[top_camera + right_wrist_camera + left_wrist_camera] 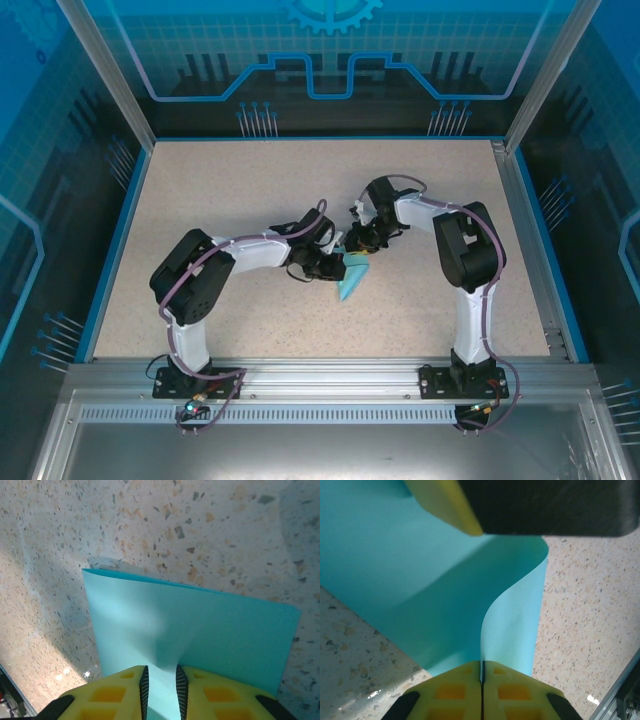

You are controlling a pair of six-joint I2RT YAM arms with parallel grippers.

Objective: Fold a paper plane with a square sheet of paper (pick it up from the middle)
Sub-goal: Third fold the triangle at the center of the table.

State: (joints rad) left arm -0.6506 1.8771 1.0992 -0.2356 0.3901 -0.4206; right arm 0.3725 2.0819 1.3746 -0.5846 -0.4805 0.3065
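In the top view we see the square sheet of paper (352, 277) near the middle of the tabletop (240, 190). It lies just beside the left gripper (326, 264), on the side toward the right gripper (362, 240). The sheet is bent over on itself, but it has no point and no wings — so we judge that only the first fold is in hand, and nearly all the folding is left.

In the left wrist view the left gripper (482, 672) has its fingers pressed together on one edge of the sheet (420, 580). From this gripper the paper goes up in a curve toward the right gripper (485, 510), which hangs over the far part of the sheet.

In the right wrist view the sheet (200, 625) lies doubled on the tabletop (175, 525), its two edges nearly matching. The right gripper (160, 680) stands a little spread with paper in the gap — whether its pads touch the paper, we cannot tell.
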